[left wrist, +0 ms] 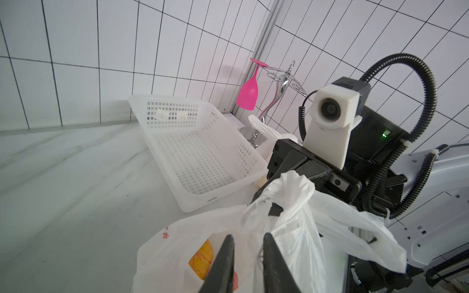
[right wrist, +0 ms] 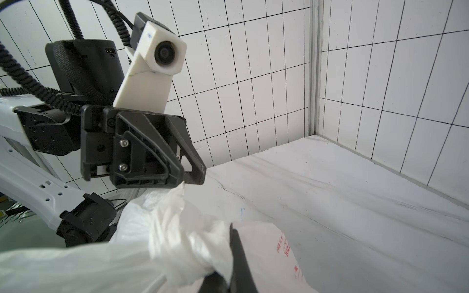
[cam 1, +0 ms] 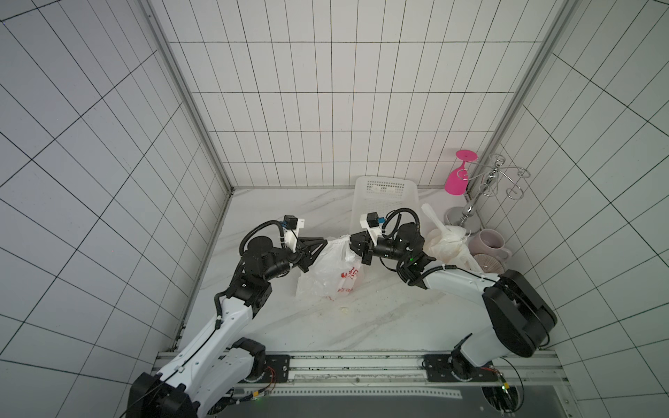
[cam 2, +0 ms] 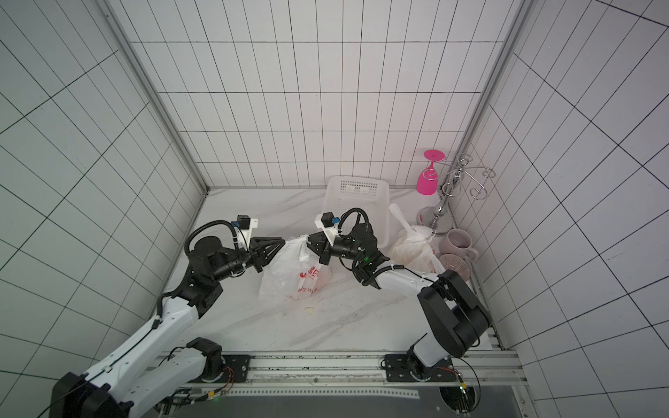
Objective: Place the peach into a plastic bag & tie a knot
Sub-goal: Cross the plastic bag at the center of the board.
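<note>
Both bases sit on the rail, nearer the camera than the plastic bag, which stands mid-way across the marble table. left arm: the white link climbs from the bag's near-left, the elbow is bent, and the forearm runs roughly level toward the bag's top. left gripper points right, tips at the bag's upper left edge. In its wrist view the fingers stand a narrow gap apart with bag film in line beyond them; can't tell if they touch it. right arm: big black joint at the bag's near-right, white link running back toward the bag, wrist folded. right gripper points left into the bag's upper right, jaws pressed together on the bag's twisted handle. The bag's top is gathered between the two grippers and its body is slumped on the table, red print up. peach is inside the bag, low down, showing orange-yellow through the film. Just behind the bag and right of it is a white perforated basket. Further right of the bag are a second crumpled white bag, a pale mug and a ribbed dish. Farthest from the bag, in the back right corner, a pink wine glass hangs upside down on a chrome rack.
</note>
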Robot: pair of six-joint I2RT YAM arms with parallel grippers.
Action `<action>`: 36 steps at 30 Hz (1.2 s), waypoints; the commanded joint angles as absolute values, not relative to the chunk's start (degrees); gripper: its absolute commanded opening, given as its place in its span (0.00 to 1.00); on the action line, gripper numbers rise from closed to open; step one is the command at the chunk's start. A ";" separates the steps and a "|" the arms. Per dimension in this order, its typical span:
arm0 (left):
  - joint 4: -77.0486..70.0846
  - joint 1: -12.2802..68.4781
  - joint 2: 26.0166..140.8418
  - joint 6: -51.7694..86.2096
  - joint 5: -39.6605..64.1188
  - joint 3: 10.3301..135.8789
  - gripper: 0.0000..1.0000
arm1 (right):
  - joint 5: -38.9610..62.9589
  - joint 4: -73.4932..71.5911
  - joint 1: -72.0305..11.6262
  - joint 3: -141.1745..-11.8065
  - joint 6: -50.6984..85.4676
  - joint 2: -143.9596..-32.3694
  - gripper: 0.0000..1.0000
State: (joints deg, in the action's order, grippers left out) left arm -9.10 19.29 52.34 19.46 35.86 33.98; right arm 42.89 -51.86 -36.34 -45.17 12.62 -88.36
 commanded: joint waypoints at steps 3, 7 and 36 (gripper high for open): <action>-12.20 19.16 53.15 21.43 40.49 32.24 0.33 | 44.45 -54.75 -35.82 -49.37 13.62 -89.29 0.00; -9.47 18.99 52.59 23.02 36.97 31.69 0.44 | 44.11 -55.03 -35.82 -48.75 13.08 -88.89 0.00; -22.06 34.70 53.59 24.60 23.72 24.19 0.56 | 47.59 -71.95 -32.78 -51.24 26.72 -95.69 0.00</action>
State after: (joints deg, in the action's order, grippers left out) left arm -28.14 35.38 56.82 27.68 26.37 24.60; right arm 45.95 -66.78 -33.23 -46.54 25.58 -94.59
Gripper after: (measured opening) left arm 0.559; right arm 0.047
